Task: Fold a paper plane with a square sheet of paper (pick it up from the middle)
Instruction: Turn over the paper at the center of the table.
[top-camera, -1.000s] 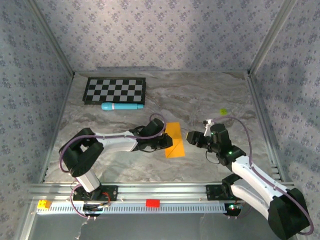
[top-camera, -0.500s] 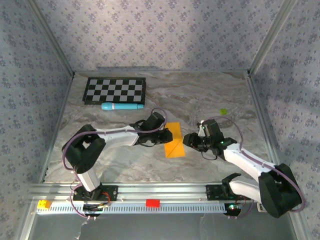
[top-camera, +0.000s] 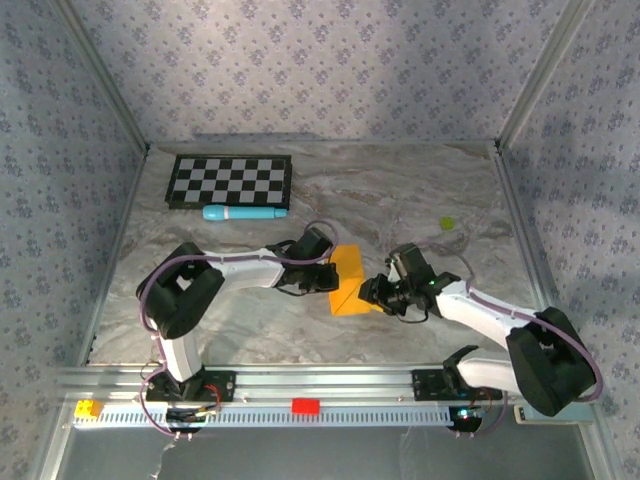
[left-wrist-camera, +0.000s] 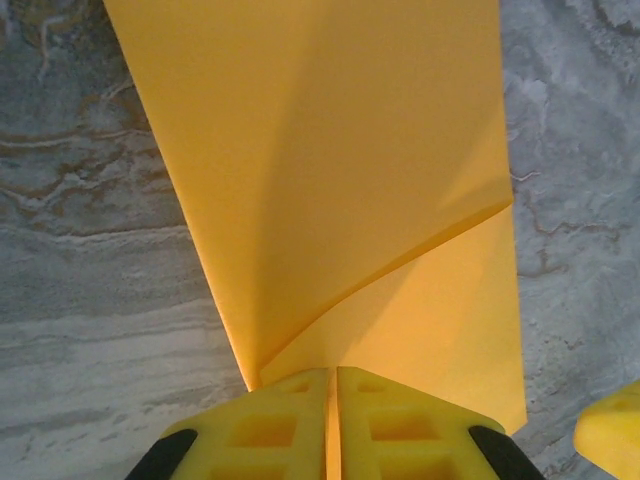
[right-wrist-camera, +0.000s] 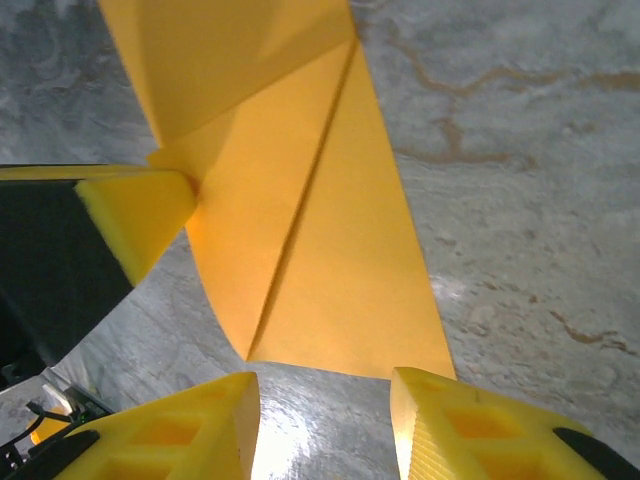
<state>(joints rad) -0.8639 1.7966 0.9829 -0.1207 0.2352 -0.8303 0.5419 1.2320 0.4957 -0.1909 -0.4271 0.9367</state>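
The square sheet of paper (top-camera: 350, 281) is orange and lies mid-table, folded into a narrow strip with a diagonal crease (right-wrist-camera: 300, 215). My left gripper (top-camera: 332, 276) is at its left edge, shut on that edge (left-wrist-camera: 332, 375). It holds one flap (left-wrist-camera: 320, 150) lifted off the layer below. My right gripper (top-camera: 373, 292) is low at the sheet's near right end. Its jaws are open just short of the paper's edge (right-wrist-camera: 325, 395), with bare table between the fingertips (right-wrist-camera: 215, 415). A left finger (right-wrist-camera: 135, 215) shows in the right wrist view.
A black-and-white checkerboard (top-camera: 230, 181) lies at the back left, with a light-blue cylinder (top-camera: 244, 213) in front of it. A tiny yellow-green bit (top-camera: 447, 223) sits to the right. Patterned walls enclose the marble table (top-camera: 420, 190). The front rail (top-camera: 400, 409) carries a red block (top-camera: 305, 406).
My left gripper came down at the sheet's left edge and shut on it, raising a flap. My right arm swung left and down to the sheet's near right end.
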